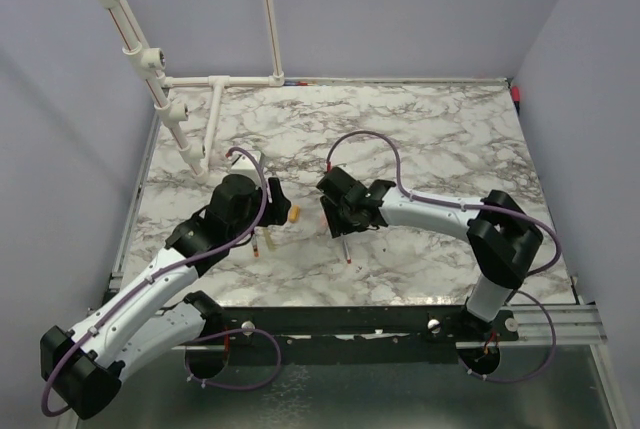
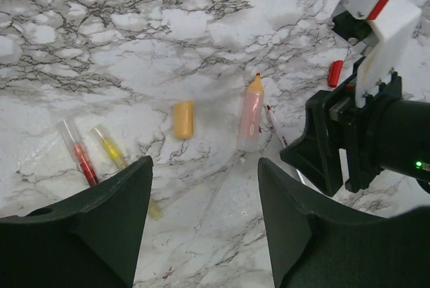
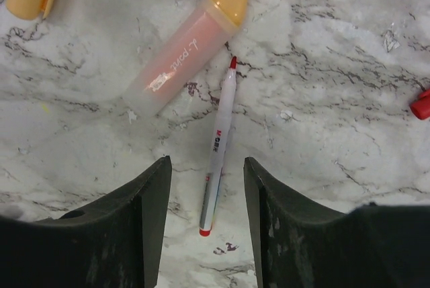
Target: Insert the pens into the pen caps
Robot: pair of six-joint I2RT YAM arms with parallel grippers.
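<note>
L gripper is released: both black fingers spread wide, only bare white-and-grey marble-pattern tabletop between them, nothing held. Just ahead of it, a short stubby yellow-orange plastic cap lies flat on its own. To the R of that is a fat salmon-pink highlighter w/ an orange nose & red nib, the nib pointing away from the L wrist cam and bare. Cap & highlighter are near each other but apart.

By the L finger are two slim clear-barrelled pens side by side, not touching: a red-core pen & a yellow-core pen. The finger's edge partly hides the yellow one's middle. A small red plastic cap lies well apart from the rest, past the R arm's black wrist.

R gripper is also released: fingers apart, straddling the near half of a thin pale grey pen, w/ a gap on each side & no contact visible. The pen lies flat on the marble, its bare red tip pointing away from the R wrist cam, close to the highlighter's barrel but not touching. It has a red plug at its near end. In the top cam both grippers hang over mid-table, only the R one low, facing each other, w/ the yellow-orange cap between them
</note>
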